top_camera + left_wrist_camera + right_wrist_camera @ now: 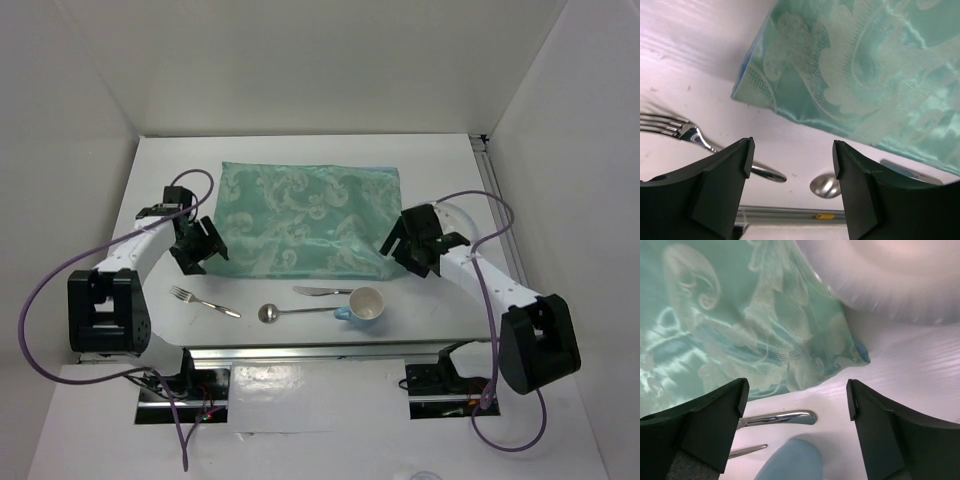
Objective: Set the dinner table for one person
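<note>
A white dinner table (300, 150) with white walls on three sides fills the scene, with a metal rail (300, 350) along its near edge at six o'clock. A teal patterned placemat (305, 215) lies flat at the middle of the table, toward twelve o'clock. Between the placemat and the rail sits a loose row of tableware: a fork (203, 302) at seven o'clock of the placemat, a spoon (295, 312) and a knife (322, 291) at six o'clock, and a cup (365, 304), pale inside with a blue handle, at five o'clock, just beside the spoon's handle end. The left gripper (205, 250) hangs over the placemat's near left corner, at eight o'clock; its wrist camera shows the two dark fingers (730, 175) spread wide with nothing between them. The right gripper (405, 245) hangs over the near right corner, at four o'clock, its fingers (715, 415) likewise set wide apart and holding nothing.
</note>
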`<control>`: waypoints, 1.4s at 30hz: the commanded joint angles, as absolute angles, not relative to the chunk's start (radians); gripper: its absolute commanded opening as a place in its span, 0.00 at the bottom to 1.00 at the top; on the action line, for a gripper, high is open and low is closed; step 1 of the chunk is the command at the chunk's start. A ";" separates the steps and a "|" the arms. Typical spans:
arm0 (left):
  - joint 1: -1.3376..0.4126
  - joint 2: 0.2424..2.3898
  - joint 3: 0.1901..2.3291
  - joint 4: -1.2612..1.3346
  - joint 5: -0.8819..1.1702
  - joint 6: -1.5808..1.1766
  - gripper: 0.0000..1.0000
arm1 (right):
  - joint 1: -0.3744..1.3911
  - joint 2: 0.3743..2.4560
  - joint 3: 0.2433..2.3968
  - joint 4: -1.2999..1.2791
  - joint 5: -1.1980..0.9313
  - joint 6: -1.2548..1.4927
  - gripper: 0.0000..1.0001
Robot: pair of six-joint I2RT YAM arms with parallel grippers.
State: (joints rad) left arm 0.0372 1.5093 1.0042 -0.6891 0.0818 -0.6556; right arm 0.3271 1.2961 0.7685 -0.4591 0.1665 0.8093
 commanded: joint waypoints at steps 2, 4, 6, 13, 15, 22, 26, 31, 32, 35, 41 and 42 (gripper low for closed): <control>0.035 1.414 1.104 -0.784 0.037 -0.646 0.81 | 0.258 1.207 0.890 -0.584 0.190 0.752 0.97; 0.026 1.387 1.152 -0.795 0.026 -0.646 0.80 | 0.201 1.207 0.925 -0.655 0.201 0.752 0.99; 0.015 1.350 1.163 -0.795 0.008 -0.627 0.73 | 0.111 1.194 0.925 -0.664 0.189 0.742 0.99; -0.051 1.341 1.219 -0.772 0.034 -0.618 0.70 | -0.162 1.190 0.830 -0.525 0.039 0.719 0.97; -0.075 1.350 1.220 -0.762 0.034 -0.618 0.72 | -0.204 1.190 0.801 -0.476 -0.004 0.730 0.97; -0.118 1.370 1.220 -0.753 0.052 -0.600 0.72 | -0.321 1.241 0.729 -0.353 -0.121 0.773 0.98; -0.127 1.393 1.220 -0.753 0.052 -0.600 0.73 | -0.321 1.308 0.700 -0.286 -0.135 0.796 0.97; -0.127 1.404 1.239 -0.753 0.032 -0.591 0.73 | -0.321 1.400 0.678 -0.178 -0.146 0.830 0.94; -0.127 1.404 1.239 -0.753 0.032 -0.591 0.73 | -0.321 1.411 0.666 -0.163 -0.146 0.830 0.93; -0.127 1.404 1.239 -0.753 0.032 -0.591 0.73 | -0.321 1.439 0.653 -0.109 -0.146 0.839 0.88; -0.127 1.422 1.249 -0.762 0.032 -0.591 0.73 | -0.321 1.482 0.630 -0.040 -0.134 0.870 0.65; -0.127 1.431 1.249 -0.762 0.032 -0.591 0.73 | -0.321 1.482 0.630 -0.040 -0.121 0.883 0.56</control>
State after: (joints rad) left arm -0.1215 1.4136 1.2106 -0.7616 0.0383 -0.6048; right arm -0.3168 1.4651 0.6468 -0.1055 -0.1478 0.8509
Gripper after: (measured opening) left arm 0.728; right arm 0.625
